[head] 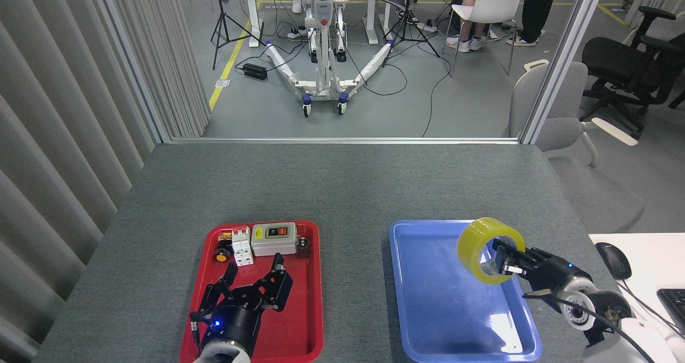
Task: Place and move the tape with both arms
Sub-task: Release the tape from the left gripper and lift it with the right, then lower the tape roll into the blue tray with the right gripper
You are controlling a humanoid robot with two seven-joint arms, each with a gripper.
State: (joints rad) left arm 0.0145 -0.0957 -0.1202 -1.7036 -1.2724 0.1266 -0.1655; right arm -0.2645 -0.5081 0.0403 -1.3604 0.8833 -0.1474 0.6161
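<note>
1. The right pincer (pixel 502 262) pinches the tape (pixel 489 249) through its core, one finger inside the ring. The roll hangs tilted in the air over the right side of the blue tray (pixel 428 299), clear of its floor.
2. The left pincer (pixel 251 285) is spread and holds nothing; it hovers over the red tray (pixel 302 341), just short of the switch box (pixel 274 239) and breaker (pixel 242 246) at the far end.
3. Both trays sit well apart on the grey surface (pixel 342 186).
4. To set the roll down well, I judge it should be lowered until its flat face or rim meets the blue tray's floor before the fingers part; let go at a tilt and it may roll.
5. Aim for the tray's middle, away from the raised lip, and keep the left arm parked.
</note>
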